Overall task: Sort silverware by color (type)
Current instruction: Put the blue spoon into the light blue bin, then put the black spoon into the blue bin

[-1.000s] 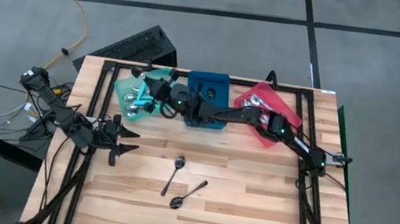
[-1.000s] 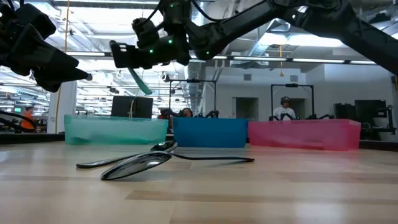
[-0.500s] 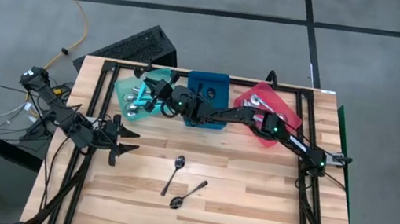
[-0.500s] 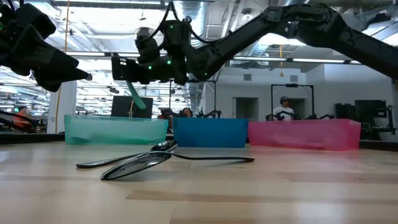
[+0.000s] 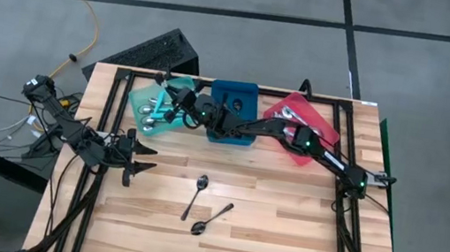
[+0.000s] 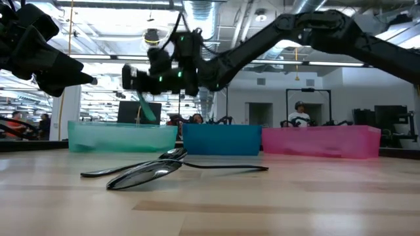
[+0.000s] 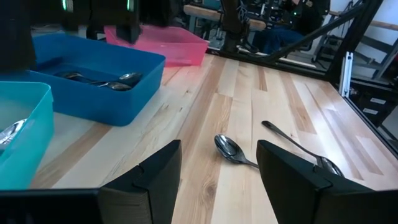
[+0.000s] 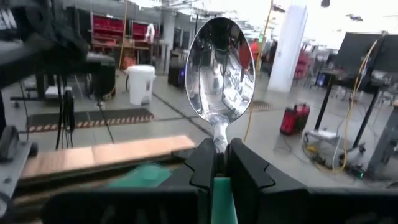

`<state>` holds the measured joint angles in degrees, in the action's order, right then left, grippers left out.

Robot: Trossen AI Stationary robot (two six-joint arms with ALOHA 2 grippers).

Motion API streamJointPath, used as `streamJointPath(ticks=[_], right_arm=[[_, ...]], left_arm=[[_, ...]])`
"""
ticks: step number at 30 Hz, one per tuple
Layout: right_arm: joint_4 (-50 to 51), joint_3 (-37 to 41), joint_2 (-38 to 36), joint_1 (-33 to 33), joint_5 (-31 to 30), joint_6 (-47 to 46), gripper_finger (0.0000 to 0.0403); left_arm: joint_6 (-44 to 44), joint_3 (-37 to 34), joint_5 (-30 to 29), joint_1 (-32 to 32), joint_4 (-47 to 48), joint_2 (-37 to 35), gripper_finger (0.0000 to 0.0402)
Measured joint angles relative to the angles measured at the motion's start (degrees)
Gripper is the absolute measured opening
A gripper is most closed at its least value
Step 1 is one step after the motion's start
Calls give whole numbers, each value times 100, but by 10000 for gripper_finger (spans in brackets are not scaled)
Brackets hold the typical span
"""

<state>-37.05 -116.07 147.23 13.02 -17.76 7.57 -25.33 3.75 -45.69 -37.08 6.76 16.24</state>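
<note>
One teal spoon is clamped by handle in right gripper above teal tray, bowl outward; left gripper is parked unclenched, empty, near table's left edge.

The near half of the bench lies open, with only two spoons lying at its middle. Along the far edge the teal tray, blue tray and red tray form a line. The right arm stretches across above them, barring passage over the trays. The left gripper hangs near the left edge.
</note>
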Motion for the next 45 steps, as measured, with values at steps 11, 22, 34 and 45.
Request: streamJointPath(ticks=[11, 22, 34, 45], right_arm=[[-113, 9, 326, 54, -4, -145, 56], [399, 18, 402, 133, 63, -172, 57], [528, 20, 401, 216, 321, -22, 82], [625, 20, 401, 257, 328, -2, 136]], left_arm=[[-49, 0, -4, -1, 0, 27, 194], [64, 0, -220, -1, 9, 29, 194], [62, 0, -278, 0, 10, 27, 194], [62, 0, -287, 0, 11, 27, 194]])
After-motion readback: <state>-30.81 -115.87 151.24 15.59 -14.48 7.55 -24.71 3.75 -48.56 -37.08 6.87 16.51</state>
